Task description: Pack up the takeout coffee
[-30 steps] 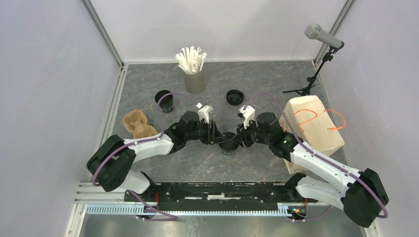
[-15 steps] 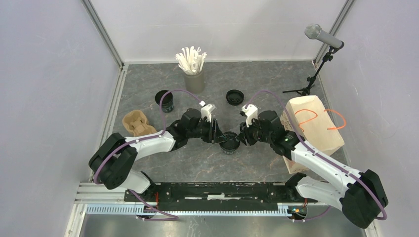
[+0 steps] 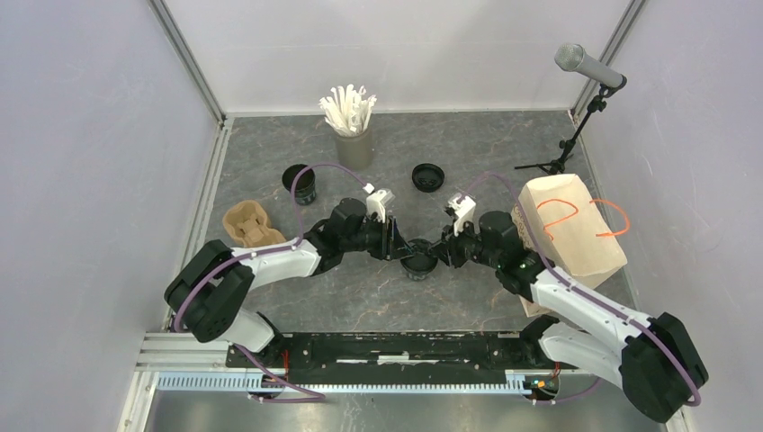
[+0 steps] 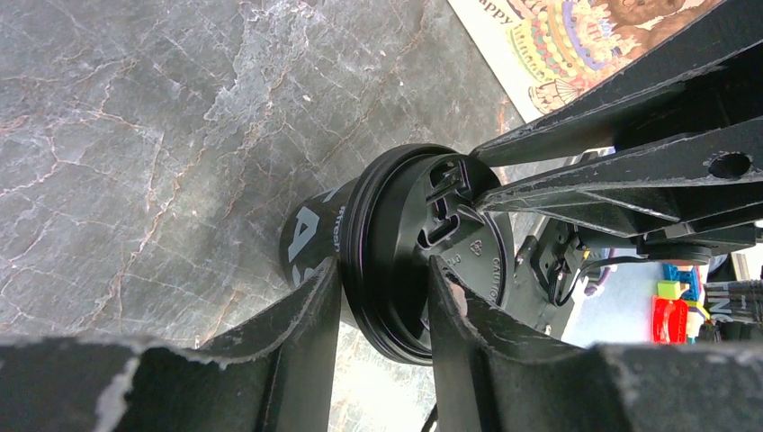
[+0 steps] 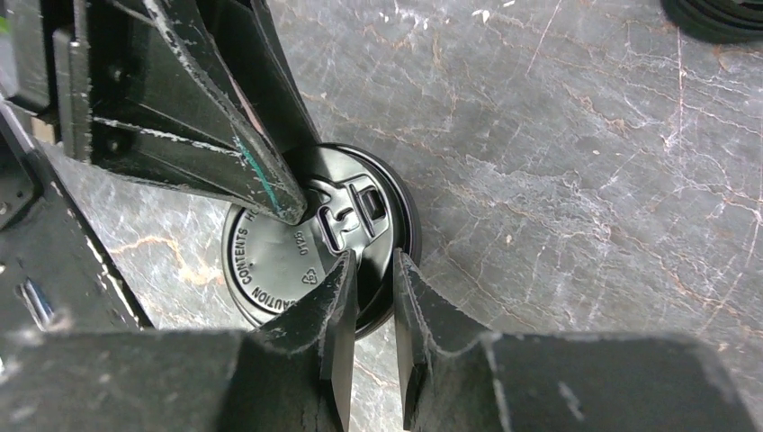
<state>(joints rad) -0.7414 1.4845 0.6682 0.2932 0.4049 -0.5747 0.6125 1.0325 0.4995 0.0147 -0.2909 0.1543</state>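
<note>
Cup (image 3: 417, 263): small, black, tapered, white lettering on its wall; stands upright between the tips of the two claws.
Lid (image 5: 270, 256): round and black, seated on the cup.
Left claw (image 4: 385, 279): jaws partway apart, straddling the rim with one finger by the wall and one over the lid; I cannot tell if it grips.
Right claw (image 5: 373, 261): jaws a slit apart at the lid's near edge; I cannot tell if it pinches.
Since a second ago: right claw narrower, wrist drawn back slightly; cup unmoved.
</note>
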